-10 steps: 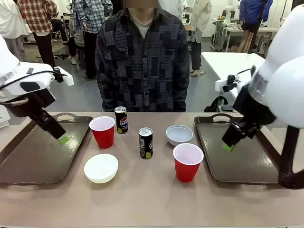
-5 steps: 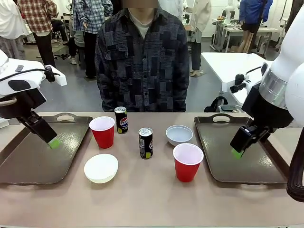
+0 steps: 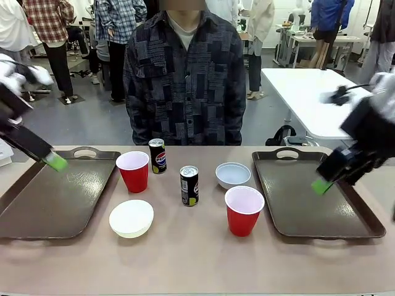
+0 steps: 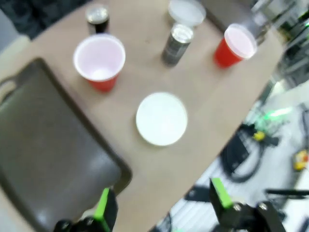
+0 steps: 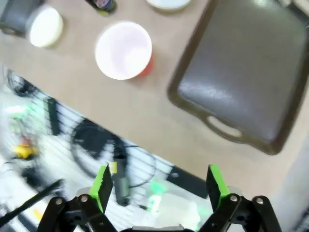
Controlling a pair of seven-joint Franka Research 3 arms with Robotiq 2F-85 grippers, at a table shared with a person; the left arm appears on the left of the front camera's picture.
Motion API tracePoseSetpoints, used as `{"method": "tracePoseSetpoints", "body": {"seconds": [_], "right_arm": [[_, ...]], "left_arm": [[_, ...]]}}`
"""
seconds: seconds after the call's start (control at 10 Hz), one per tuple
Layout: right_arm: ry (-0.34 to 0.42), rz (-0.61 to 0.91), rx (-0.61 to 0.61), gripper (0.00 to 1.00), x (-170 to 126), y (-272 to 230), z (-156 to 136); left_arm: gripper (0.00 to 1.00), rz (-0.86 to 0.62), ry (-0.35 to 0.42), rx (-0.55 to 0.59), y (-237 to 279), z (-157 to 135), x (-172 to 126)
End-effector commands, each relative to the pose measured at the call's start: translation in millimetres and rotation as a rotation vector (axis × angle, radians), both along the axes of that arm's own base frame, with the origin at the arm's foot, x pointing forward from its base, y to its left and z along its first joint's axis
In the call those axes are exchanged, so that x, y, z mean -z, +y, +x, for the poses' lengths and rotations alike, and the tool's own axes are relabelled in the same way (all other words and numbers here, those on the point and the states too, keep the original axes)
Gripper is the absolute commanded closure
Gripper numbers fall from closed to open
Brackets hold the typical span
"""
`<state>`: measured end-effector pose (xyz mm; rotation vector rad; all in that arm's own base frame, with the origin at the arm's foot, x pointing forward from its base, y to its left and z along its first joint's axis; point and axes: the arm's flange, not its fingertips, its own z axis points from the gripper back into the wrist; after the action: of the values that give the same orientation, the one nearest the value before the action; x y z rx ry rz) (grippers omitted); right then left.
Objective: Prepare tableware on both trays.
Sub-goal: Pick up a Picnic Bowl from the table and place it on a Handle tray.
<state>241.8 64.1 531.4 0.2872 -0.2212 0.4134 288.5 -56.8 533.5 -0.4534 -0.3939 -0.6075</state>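
Two brown trays, left (image 3: 43,209) and right (image 3: 308,209), lie bare at the table's ends. Between them stand two red cups (image 3: 133,171) (image 3: 243,210), two white bowls (image 3: 131,217) (image 3: 233,174), a Pepsi can (image 3: 157,155) and a second dark can (image 3: 189,185). My left gripper (image 3: 55,162) hovers over the left tray's far corner, open and holding nothing (image 4: 161,203). My right gripper (image 3: 321,185) hangs above the right tray, also open with nothing in it (image 5: 158,182). In the left wrist view a cup (image 4: 100,60) and a bowl (image 4: 161,119) lie beside the tray (image 4: 43,159).
A person (image 3: 185,74) stands at the far edge of the table, hands out of sight. The near strip of tabletop (image 3: 197,265) is bare. The right wrist view looks past the table's edge at cables on the floor (image 5: 96,145).
Both arms have swung outward and upward: the left gripper toward the left edge, the right gripper toward the right edge. The tableware has not moved.
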Motion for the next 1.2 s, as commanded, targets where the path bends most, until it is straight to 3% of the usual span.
{"method": "tracePoseSetpoints", "body": {"seconds": [0.0, 0.2, 0.4, 0.8, 1.1], "right_arm": [[0.059, 0.332, 0.063, 0.0, -6.9, -75.4, -14.6], [0.058, 0.571, 0.143, 0.0, -7.5, -143.9, -30.3], [0.071, 0.671, 0.224, 0.0, -1.9, -189.6, -33.4], [0.147, 0.66, 0.363, 0.0, 12.4, -239.3, -27.9], [0.165, 0.674, 0.453, 0.0, 22.7, -268.9, -24.8]], "left_arm": [[0.0, -0.31, 0.051, -0.061, 51.2, -3.1, 7.8], [0.0, -0.416, 0.088, -0.167, 100.1, -6.4, 10.2], [0.0, -0.422, 0.12, -0.265, 135.9, -7.2, 13.6], [0.0, -0.323, 0.177, -0.415, 192.6, -15.3, 19.6], [0.0, -0.277, 0.202, -0.445, 208.0, -13.9, 28.4]]}}
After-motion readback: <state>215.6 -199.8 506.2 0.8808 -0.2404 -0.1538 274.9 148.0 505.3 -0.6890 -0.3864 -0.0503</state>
